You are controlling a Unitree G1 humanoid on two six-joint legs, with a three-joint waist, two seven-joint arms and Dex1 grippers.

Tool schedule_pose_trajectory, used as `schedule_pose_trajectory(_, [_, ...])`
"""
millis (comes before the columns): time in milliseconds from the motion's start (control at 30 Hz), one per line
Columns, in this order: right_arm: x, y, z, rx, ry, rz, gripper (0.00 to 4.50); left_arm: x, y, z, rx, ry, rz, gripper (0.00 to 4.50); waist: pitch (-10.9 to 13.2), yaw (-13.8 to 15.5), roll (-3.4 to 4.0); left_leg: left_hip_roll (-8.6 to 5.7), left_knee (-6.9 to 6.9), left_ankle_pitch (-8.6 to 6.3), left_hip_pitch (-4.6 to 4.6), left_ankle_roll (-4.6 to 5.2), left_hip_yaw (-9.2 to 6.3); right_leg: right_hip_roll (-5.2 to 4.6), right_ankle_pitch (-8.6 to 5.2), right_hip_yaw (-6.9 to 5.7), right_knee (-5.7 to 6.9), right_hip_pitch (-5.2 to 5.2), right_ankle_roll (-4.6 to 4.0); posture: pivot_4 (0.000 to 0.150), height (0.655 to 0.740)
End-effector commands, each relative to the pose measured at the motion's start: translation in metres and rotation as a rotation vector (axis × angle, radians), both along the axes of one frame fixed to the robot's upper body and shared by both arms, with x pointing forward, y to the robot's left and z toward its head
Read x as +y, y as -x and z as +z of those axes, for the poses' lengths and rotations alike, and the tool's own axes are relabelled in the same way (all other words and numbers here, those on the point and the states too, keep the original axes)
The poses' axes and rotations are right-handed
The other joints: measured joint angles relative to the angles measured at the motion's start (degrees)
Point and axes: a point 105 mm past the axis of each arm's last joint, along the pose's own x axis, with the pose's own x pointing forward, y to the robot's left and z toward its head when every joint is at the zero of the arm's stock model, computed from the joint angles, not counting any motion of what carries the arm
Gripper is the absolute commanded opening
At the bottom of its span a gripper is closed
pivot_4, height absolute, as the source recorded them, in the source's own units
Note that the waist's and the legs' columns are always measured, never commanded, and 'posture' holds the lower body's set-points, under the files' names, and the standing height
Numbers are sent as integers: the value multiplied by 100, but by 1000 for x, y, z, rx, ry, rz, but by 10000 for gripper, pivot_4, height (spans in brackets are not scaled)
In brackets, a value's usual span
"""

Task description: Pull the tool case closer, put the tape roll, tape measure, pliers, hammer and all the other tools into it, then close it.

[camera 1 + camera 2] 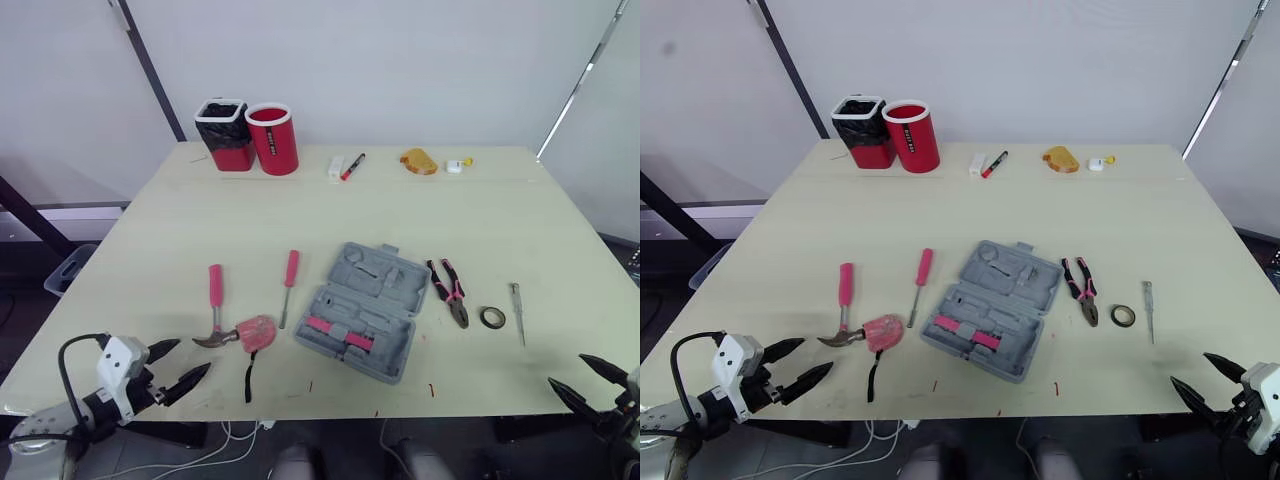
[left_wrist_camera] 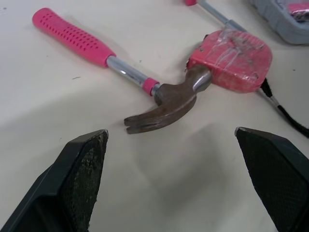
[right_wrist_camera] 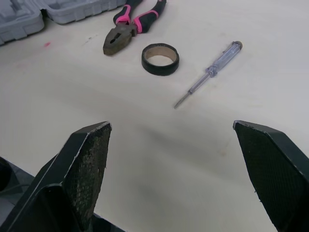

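Grey plastic tool case (image 1: 365,310) is lying open and flat on the pale wooden table (image 1: 200,220), about mid-width and toward the near edge, turned at an angle. Its nearer half has a pink-handled tool (image 1: 340,333) sitting in it, and the other half shows bare moulded slots.

Just to the right of the case are the pink-and-black-handled pliers (image 1: 449,291), nose pointing at the near edge. Next over is the little black tape roll (image 1: 491,317), lying flat close to the plier nose but not touching it. Then comes a thin clear-handled screwdriver (image 1: 517,310), a bit apart from the roll.

On the left side there's a pink-handled screwdriver (image 1: 289,285) just beside the case. Further left is the claw hammer with the pink grip (image 1: 214,305), its steel head touching the pink tape measure (image 1: 256,332). That one has a black wrist strap trailing toward the table edge.

Left gripper (image 1: 192,356) hangs at the near left edge of the table with its black fingers spread apart, nothing in them, pointing at the hammer head. Right gripper (image 1: 566,369) sits off the near right corner, fingers also wide apart and empty, aimed toward the tape roll.

Way at the back edge are a red bin with a black liner (image 1: 223,133), a red cylindrical cup (image 1: 272,139), a red-and-black marker (image 1: 352,166) and a yellowish lump (image 1: 418,160).
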Motion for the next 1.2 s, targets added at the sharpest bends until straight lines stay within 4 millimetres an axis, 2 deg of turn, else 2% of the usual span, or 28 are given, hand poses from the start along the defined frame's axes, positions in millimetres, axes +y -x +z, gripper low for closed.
schedule_pose_trajectory(33, [3,-8,20,-46,25,3,42904,-3,-13,33,-77,12,-60,45000,0,10,0,0,0,0,0,0,0,0,0,0,0,0,0,1500,7400])
schedule_pose_trajectory(267, [36,-22,37,-75,-22,76,42904,-16,-39,58,-91,54,-164,45000,1,12,1,-6,0,1,-2,0,1,19,0,-2,0,0,1,1500,7400])
schedule_pose_trajectory(433, [64,-36,45,-72,-42,140,42904,-40,-67,65,-76,48,-280,45000,1,25,2,-12,5,1,-3,1,4,29,1,-1,3,2,3,1500,7400])
schedule_pose_trajectory(633, [84,-49,46,-57,-19,191,42904,-65,-97,72,-73,40,-391,45000,2,54,-1,-13,9,2,-10,1,24,40,9,-7,2,1,19,1500,7400])
schedule_pose_trajectory(733, [98,-62,47,-59,-1,231,42904,-87,-115,73,-61,44,-470,45000,3,82,-2,-13,11,2,-12,1,24,43,11,-7,3,1,22,1500,7400])
schedule_pose_trajectory(800, [105,-69,46,-55,6,257,37472,-96,-125,72,-63,38,-495,45000,3,104,-2,-12,24,2,-16,2,21,49,12,-6,5,1,23,1500,7400])
schedule_pose_trajectory(833, [109,-74,44,-44,17,272,33953,-102,-129,70,-60,34,-509,39805,3,113,-2,-12,25,2,-16,2,21,50,12,-6,6,1,23,1500,7400])
schedule_pose_trajectory(933, [120,-85,36,-4,52,313,19583,-119,-139,65,-43,21,-556,27735,4,116,-3,-13,27,2,-20,2,18,53,13,-4,4,1,25,1500,7400])
schedule_pose_trajectory(1000, [123,-91,33,10,71,322,10218,-124,-145,60,-31,13,-550,18237,4,122,-4,-13,28,2,-24,3,15,57,13,-4,4,0,25,1500,7400])
schedule_pose_trajectory(1033, [125,-93,31,13,82,327,3858,-125,-147,58,-27,10,-544,12464,4,121,-4,-12,28,2,-25,2,12,59,13,-3,4,0,25,1500,7400])
schedule_pose_trajectory(1067, [127,-95,28,22,96,334,0,-127,-149,56,-18,2,-536,7264,4,121,-4,-12,28,2,-29,3,8,62,12,-2,3,-2,27,1500,7400])
schedule_pose_trajectory(1100, [131,-98,26,34,107,341,0,-129,-152,54,-7,-6,-526,3541,4,118,-4,-12,28,2,-30,3,7,62,11,-2,3,-2,27,1500,7400])
schedule_pose_trajectory(1200, [137,-106,19,70,133,344,0,-135,-160,48,19,-33,-496,3541,7,126,-8,-10,32,2,-45,2,-6,70,8,-6,6,-12,30,1500,7400])
